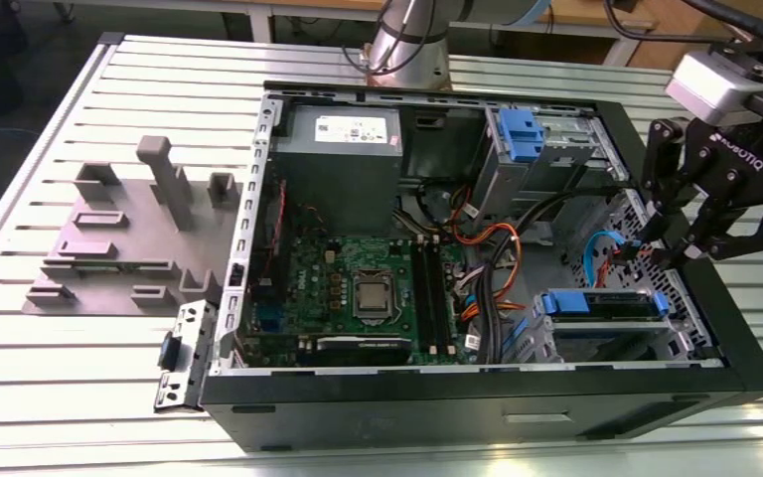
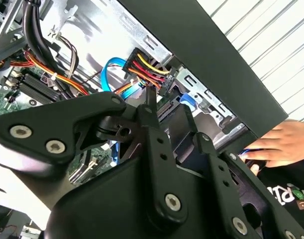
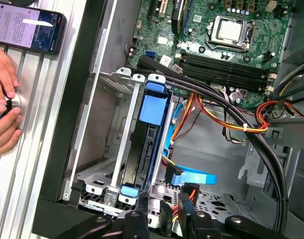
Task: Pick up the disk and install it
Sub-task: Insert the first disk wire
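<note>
Hovering tool (image 1: 684,248) beside seated disk (image 3: 147,144)

Disk (image 3: 148,144) in case (image 1: 753,368) bay

The case (image 1: 488,402) is black outside, bare grey metal within. The board (image 3: 226,45) is green with black slots and a silver socket. The disk (image 3: 144,144) is dark along its edge, with blue rails and a blue tab. Cables (image 3: 251,119) run black, orange, yellow and red; a flat one (image 3: 191,177) is blue. The counter (image 1: 37,388) is pale silver, ribbed in stripes. The rack (image 1: 130,238) is plain grey. The gripper (image 1: 699,214) is black.
</note>
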`<state>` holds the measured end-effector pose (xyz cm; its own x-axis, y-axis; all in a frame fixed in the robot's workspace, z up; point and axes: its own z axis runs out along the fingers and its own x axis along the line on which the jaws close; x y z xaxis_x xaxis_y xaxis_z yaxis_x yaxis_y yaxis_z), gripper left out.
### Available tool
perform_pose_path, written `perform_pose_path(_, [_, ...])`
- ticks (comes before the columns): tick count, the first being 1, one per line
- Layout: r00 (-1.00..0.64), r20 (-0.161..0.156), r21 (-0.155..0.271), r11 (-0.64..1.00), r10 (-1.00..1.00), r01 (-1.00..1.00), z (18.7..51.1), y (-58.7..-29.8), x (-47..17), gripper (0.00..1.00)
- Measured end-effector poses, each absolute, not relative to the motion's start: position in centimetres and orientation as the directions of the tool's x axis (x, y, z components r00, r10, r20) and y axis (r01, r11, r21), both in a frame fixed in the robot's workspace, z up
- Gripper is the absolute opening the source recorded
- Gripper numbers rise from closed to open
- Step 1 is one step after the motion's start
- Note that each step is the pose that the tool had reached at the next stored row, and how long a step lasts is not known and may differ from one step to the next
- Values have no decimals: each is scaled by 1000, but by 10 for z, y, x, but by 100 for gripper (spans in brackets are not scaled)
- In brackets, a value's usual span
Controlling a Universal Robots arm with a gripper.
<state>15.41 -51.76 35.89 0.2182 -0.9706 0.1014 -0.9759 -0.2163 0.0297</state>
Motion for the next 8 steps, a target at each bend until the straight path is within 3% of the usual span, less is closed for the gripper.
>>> perform_pose_path(1, [219, 101, 30, -217, -970, -976, 359, -518, 154, 37])
perform_pose_path(8, [237, 108, 31, -235, -965, -971, 357, -516, 155, 37])
